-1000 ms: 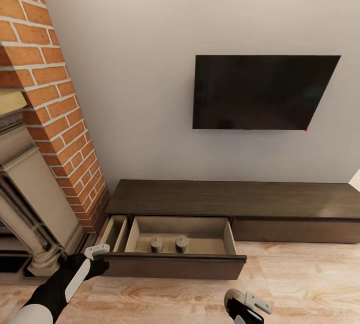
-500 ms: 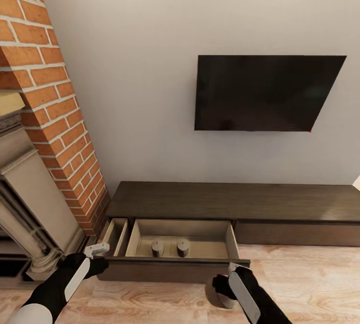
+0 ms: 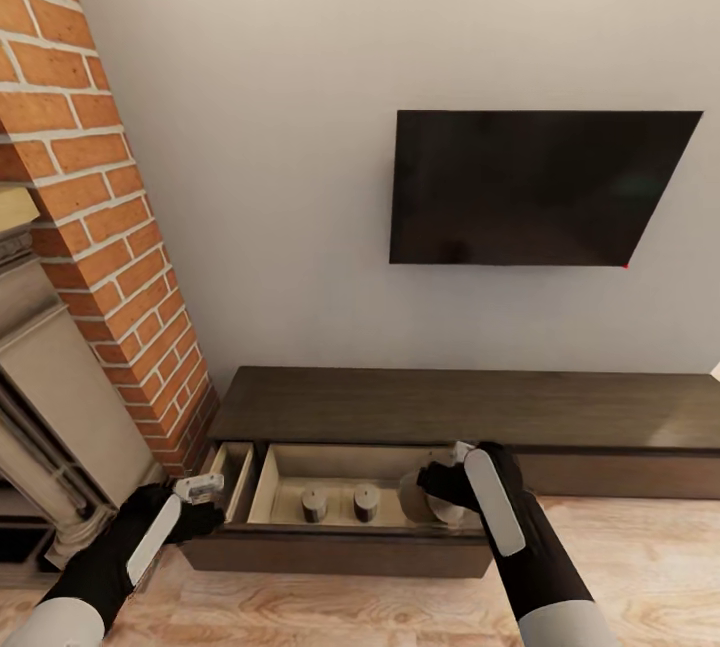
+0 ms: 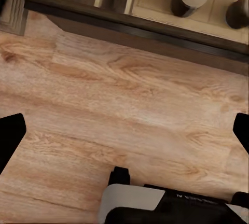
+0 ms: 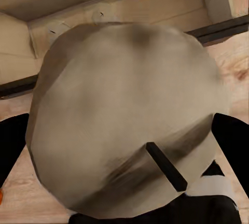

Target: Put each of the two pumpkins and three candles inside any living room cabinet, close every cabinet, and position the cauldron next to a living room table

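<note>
Pale wall (image 3: 280,127) fills the upper frame of the head view, with a brick column (image 3: 90,217) at the far left and a stone fireplace surround (image 3: 50,397) below it. Lower left: the left gripper (image 3: 200,489) hangs just outside the left end of the open drawer (image 3: 350,482), over the wood floor (image 3: 640,567); its wrist view looks down at bare floorboards, with dark fingertips (image 4: 10,136) set wide apart at the frame's edges and nothing between them. Lower centre: the cabinet (image 3: 450,407), a long dark-brown low unit against the wall, has its left drawer pulled out, pale beige inside. Two small grey candles (image 3: 315,503) stand upright side by side on the drawer floor, apart from each other. Right of them: a third candle (image 3: 425,499), a squat pale cylinder with a dark wick, is clamped in the right gripper (image 3: 450,487) above the right part of the drawer; in the right wrist view this candle sits close to the lens, with black fingertips (image 5: 233,141) pressing either side. Upper right: a black television (image 3: 540,187) is mounted on the wall above the cabinet.
</note>
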`<state>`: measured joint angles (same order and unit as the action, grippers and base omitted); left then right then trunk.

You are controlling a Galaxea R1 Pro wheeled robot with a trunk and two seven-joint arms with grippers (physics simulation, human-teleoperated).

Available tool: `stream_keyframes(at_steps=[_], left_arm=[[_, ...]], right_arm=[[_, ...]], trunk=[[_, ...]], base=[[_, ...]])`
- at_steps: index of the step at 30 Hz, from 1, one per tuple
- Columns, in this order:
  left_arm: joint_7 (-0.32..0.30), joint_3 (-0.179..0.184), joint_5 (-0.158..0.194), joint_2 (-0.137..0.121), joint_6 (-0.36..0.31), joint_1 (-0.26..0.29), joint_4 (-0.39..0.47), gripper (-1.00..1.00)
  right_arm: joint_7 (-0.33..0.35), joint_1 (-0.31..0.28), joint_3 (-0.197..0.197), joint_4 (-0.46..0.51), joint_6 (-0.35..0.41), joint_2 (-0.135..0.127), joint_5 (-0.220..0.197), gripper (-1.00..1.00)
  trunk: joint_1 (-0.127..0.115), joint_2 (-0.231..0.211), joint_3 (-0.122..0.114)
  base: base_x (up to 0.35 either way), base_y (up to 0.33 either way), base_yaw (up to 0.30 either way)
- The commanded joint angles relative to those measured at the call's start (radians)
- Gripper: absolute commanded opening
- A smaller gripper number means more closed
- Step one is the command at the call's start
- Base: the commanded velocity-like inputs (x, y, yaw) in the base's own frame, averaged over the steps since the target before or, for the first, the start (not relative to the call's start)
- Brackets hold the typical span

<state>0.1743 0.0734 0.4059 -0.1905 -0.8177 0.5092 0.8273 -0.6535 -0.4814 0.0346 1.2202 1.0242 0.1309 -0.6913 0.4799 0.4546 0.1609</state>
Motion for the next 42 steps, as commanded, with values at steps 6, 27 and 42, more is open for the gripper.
stream_keyframes(at_steps=[6, 27, 42], left_arm=[[-0.148, -0.089, -0.002, -0.003, -0.129, 0.0, 0.098, 1.0], [-0.191, -0.122, -0.001, -0.002, -0.14, 0.0, 0.116, 1.0], [-0.191, -0.123, -0.002, -0.004, -0.139, 0.0, 0.116, 1.0]], right_arm=[[-0.001, -0.039, -0.001, -0.005, -0.01, 0.033, -0.004, -1.0], [-0.003, -0.088, -0.002, -0.208, -0.105, 0.037, 0.005, -1.0], [-0.043, -0.241, 0.005, -0.601, -0.302, 0.039, 0.011, -1.0]], trunk=[[0.0, 0.0, 0.0], [0.0, 0.0, 0.0], [0.0, 0.0, 0.0]], base=[[0.041, 0.0, 0.0], [0.14, 0.0, 0.0], [0.013, 0.0, 0.0]])
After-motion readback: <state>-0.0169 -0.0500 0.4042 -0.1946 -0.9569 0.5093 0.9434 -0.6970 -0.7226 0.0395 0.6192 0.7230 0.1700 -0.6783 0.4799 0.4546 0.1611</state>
